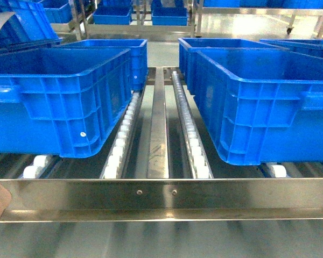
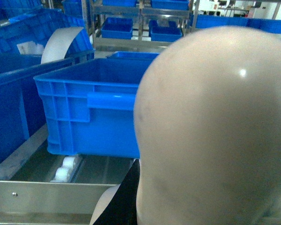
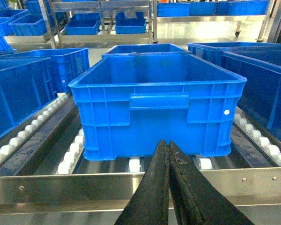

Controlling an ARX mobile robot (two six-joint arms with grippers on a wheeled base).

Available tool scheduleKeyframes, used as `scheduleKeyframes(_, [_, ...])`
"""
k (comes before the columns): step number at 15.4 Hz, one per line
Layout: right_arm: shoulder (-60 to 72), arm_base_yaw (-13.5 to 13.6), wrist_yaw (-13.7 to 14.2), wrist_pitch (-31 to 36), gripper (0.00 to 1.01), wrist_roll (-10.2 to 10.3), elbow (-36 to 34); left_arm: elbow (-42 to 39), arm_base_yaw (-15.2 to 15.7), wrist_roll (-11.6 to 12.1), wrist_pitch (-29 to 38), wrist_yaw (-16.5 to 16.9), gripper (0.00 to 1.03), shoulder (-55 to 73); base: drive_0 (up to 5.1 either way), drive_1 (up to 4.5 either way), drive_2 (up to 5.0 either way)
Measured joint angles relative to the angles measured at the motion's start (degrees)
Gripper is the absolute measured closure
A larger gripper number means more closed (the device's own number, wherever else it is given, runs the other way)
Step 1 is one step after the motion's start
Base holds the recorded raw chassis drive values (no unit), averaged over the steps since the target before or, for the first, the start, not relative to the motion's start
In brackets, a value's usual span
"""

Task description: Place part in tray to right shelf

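A: What is the place like?

B: A storage hall with pale floors and rows of steel racks holding blue bins in the distance. Up close is the stainless-steel rack with lanes of small white rollers and a steel front rail (image 1: 167, 194), bearing large blue plastic crates — one on the left (image 1: 59, 97), one on the right (image 1: 264, 102).

A: Where is the part?

B: The small blue block does not show in any view. The large glossy cream plastic scoop with curved sides (image 2: 215, 131) fills most of the left wrist view, seen from its rounded outside, so whatever it may hold is hidden. In the head view only a beige corner of it shows at the lower left edge, below the front rail.

A: And the grippers?

B: The right gripper (image 3: 169, 154) has its dark fingers pressed together with nothing between them, pointing at the crate ahead of the rail. The left gripper is masked by the scoop; a dark piece shows under it, but I cannot tell how the jaws stand.

A: How far along, then?

B: Early to middle, I judge — the scoop sits in front of the rack, not over a crate, and no part lies in the crates as far as their insides show. Delivery remains.

A: Any writing?

B: None legible. Just a small white dot on two crate fronts.
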Motion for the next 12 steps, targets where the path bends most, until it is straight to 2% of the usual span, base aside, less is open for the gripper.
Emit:
scheduleKeyframes(7, [-4.9, 0.0, 0.0, -5.1, 0.99, 0.0, 0.0, 0.0, 0.0, 0.0, -4.0, 0.0, 0.87, -4.0, 0.0, 0.00, 0.0])
scheduleKeyframes(8, [-5.8, 0.0, 0.0, -6.1, 0.99, 0.0, 0.0, 0.0, 0.0, 0.2, -11.6, 0.1, 0.87, -9.9, 0.0, 0.00, 0.0])
scheduleKeyframes(9, [-6.6, 0.0, 0.0, -6.8, 0.99, 0.0, 0.0, 0.0, 0.0, 0.0, -14.8, 0.0, 0.87, -13.3, 0.0, 0.00, 0.0])
scheduleKeyframes(10, [-8.2, 0.0, 0.0, -8.9, 0.99, 0.0, 0.0, 0.1, 0.0, 0.2, -12.5, -0.1, 0.87, -13.3, 0.0, 0.00, 0.0])
scheduleKeyframes(11, [-13.5, 0.0, 0.0, -16.9, 0.99, 0.0, 0.1, 0.1, 0.0, 0.1, -14.2, 0.0, 0.87, -13.3, 0.0, 0.00, 0.0])
scheduleKeyframes(12, [-16.7, 0.0, 0.0, -16.6, 0.99, 0.1, 0.1, 0.1, 0.0, 0.3, -14.1, 0.1, 0.87, -13.3, 0.0, 0.00, 0.0])
